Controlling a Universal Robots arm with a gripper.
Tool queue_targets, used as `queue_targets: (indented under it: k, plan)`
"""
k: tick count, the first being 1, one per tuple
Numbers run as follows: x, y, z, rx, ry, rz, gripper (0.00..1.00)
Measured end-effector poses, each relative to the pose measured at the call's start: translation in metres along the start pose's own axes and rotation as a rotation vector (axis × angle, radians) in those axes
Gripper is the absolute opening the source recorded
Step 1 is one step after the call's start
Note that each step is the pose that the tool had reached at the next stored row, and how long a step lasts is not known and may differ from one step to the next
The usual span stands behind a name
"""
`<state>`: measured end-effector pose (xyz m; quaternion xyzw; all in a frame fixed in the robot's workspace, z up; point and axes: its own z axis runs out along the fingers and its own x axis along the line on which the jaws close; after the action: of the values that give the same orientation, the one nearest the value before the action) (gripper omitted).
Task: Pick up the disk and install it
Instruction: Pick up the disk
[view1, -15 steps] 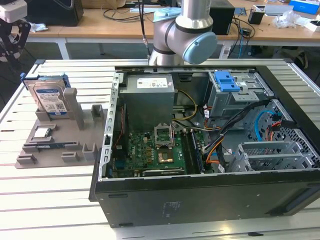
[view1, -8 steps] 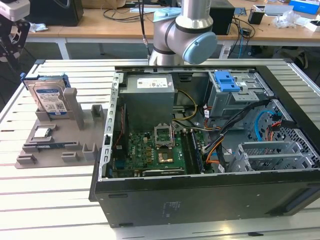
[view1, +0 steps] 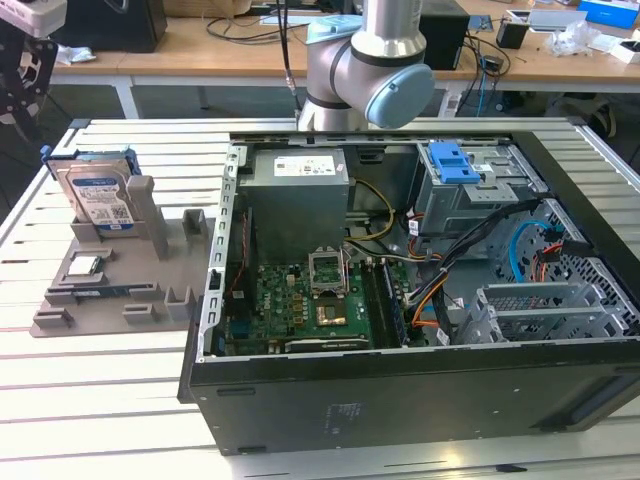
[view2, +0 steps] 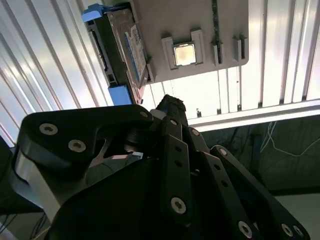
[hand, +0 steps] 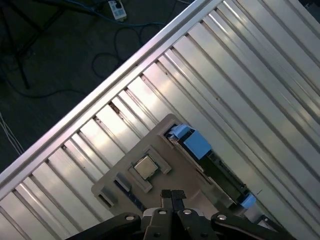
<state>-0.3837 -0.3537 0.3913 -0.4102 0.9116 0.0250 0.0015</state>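
Silver and flat, one rectangular hard disk (view1: 100, 195) with blue rails stands tilted on edge in one grey plastic holder (view1: 125, 275), at the exterior view's left, beside one open black computer case (view1: 400, 400). One small square silver chip (view1: 85, 265) lies flat on that holder. In the first wrist view the one black claw (hand: 171, 194) hangs over the holder, fingertips pressed together and empty, the disk near but apart.
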Motion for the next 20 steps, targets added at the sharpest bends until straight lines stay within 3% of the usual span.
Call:
queue_targets:
  k: [20]
  plan:
    - [0.0000, 0.0000, 0.0000, -0.0063, 0.0120, -0.271, 0.10]
